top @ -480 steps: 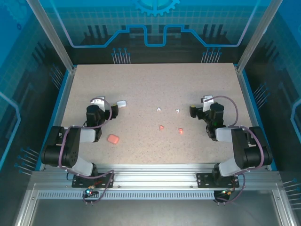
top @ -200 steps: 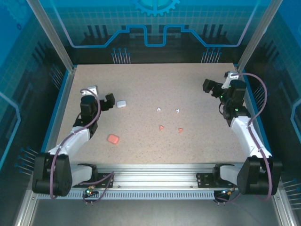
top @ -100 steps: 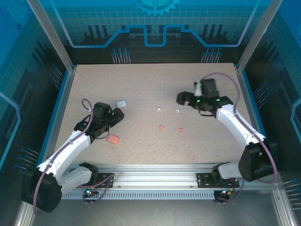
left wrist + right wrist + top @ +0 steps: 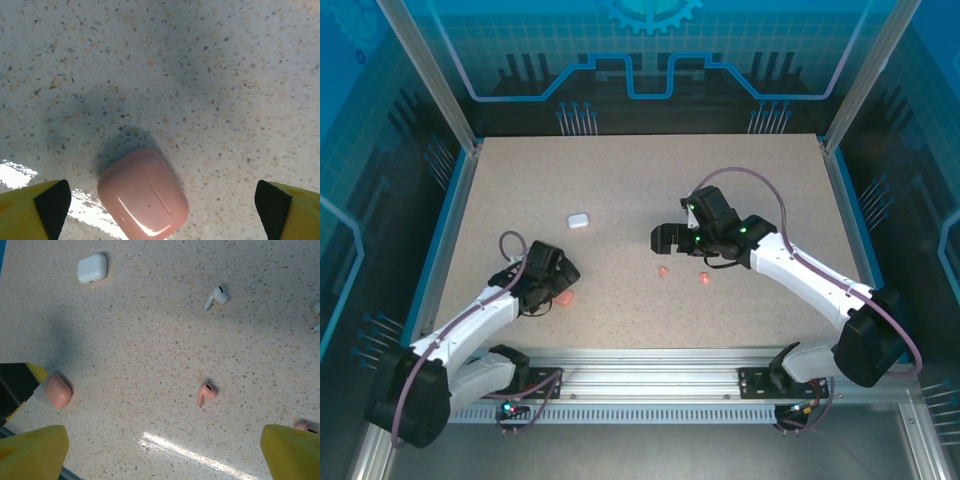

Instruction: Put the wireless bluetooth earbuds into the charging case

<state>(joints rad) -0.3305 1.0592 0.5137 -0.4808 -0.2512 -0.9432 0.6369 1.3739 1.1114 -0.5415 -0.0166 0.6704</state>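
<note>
The salmon-pink charging case [image 4: 142, 195] lies closed on the table, between the yellow fingertips [image 4: 50, 205] of my open left gripper [image 4: 554, 282], which hovers over it. The white charging case [image 4: 578, 221] lies closed further back. My right gripper [image 4: 665, 239] hangs open above the middle of the table with nothing between its fingers. Below it lie a pink earbud [image 4: 205, 392], a second pink earbud [image 4: 301, 426] at the lower right, a white earbud [image 4: 216, 296], and another white earbud [image 4: 316, 307] cut by the frame's right edge.
Both pink earbuds [image 4: 663, 270] [image 4: 704, 276] lie just in front of the right arm. The speckled table [image 4: 620, 170] has blue rails at its left and right sides and an aluminium rail along the near edge.
My left gripper has come forward and down over the pink case. The right gripper has swung left from the right side to above the earbuds.
</note>
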